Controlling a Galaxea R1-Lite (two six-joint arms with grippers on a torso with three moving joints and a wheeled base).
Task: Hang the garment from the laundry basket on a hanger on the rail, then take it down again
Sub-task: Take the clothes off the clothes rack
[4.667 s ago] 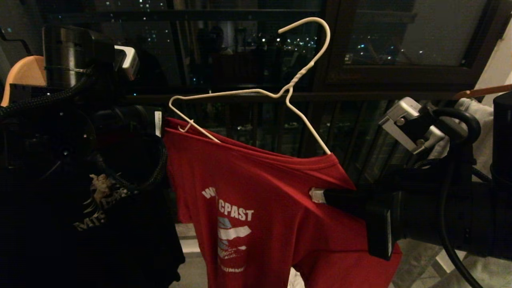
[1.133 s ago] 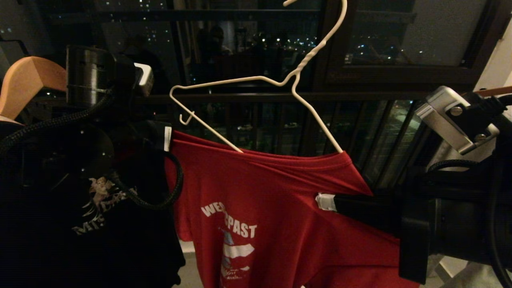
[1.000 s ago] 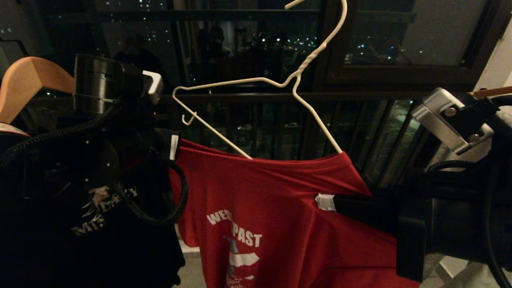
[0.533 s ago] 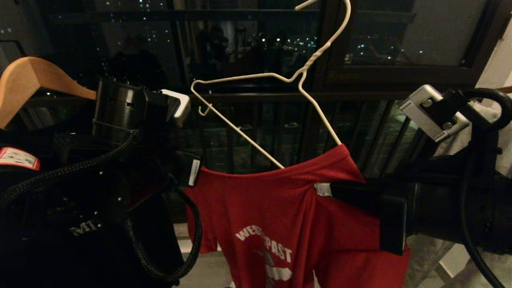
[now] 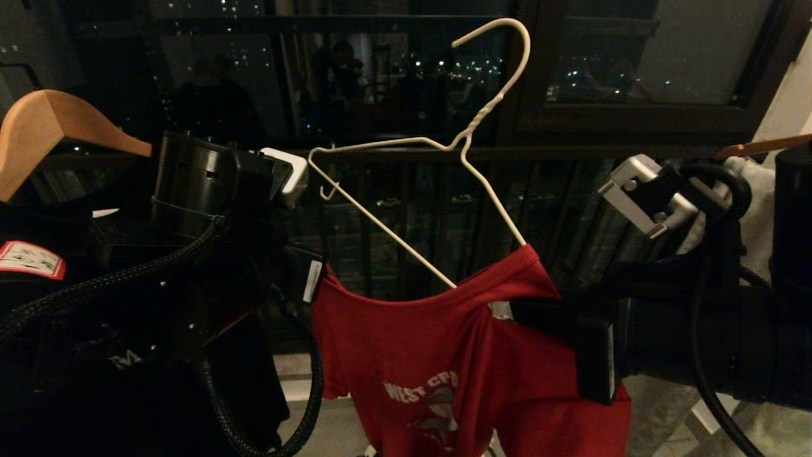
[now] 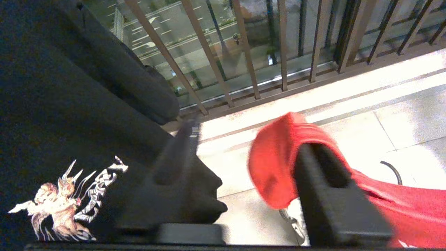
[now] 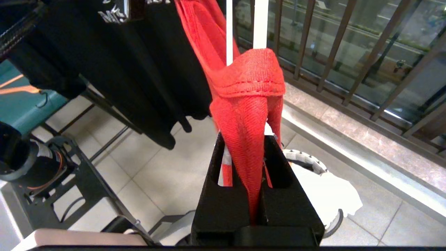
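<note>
1. The red T-shirt with white "WEST COAST" lettering hung by one shoulder only from the thin white wire hanger with a twisted neck; the other shoulder was off the wire, the collar sagging below the bare arm of the hanger.
2. The hanger's hook was in open air against the dark window; no rail was in view.
3. The right claw was clamped narrow on a fold of the red cloth at the covered shoulder, with the hanger wire caught inside the fold.
4. The left claw stood parted, one finger lying against the free red shoulder, the other clear of it. No grip on the cloth was evident there.
5. A black printed T-shirt hung close beside the left arm, under a thick wooden hanger.
6. Risks, as judged:
   - The shirt could drop off entirely if the right claw's pinch slackened.
   - Pulling the shirt free could drag the wire along, since cloth and wire shared one pinch.
   - The left claw could snag the black shirt.
</note>
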